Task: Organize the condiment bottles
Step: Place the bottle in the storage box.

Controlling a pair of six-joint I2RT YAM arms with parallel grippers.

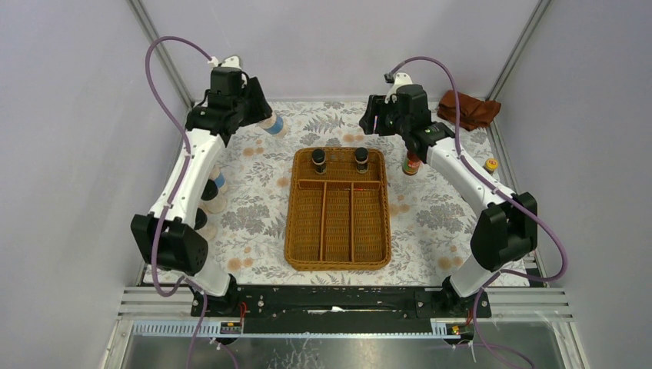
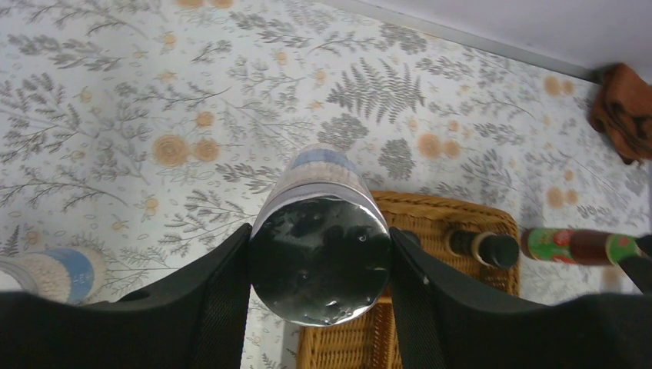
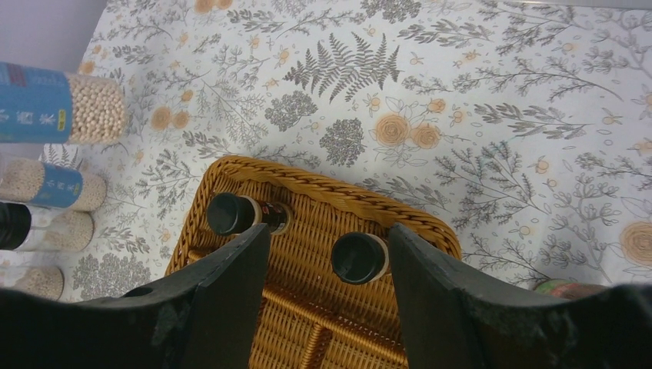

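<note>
Two black-capped bottles in tray; one shaker in left gripper

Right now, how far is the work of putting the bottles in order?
Done: two tiny dark bottles stand in the far compartment of the wicker tray. In hand: the left fingers grip a blue-labelled shaker, held above the table; the right fingers are open and empty. Left: a red sauce bottle beside the tray, a yellow-capped one near the right edge, a second shaker and the jars on the left.
</note>
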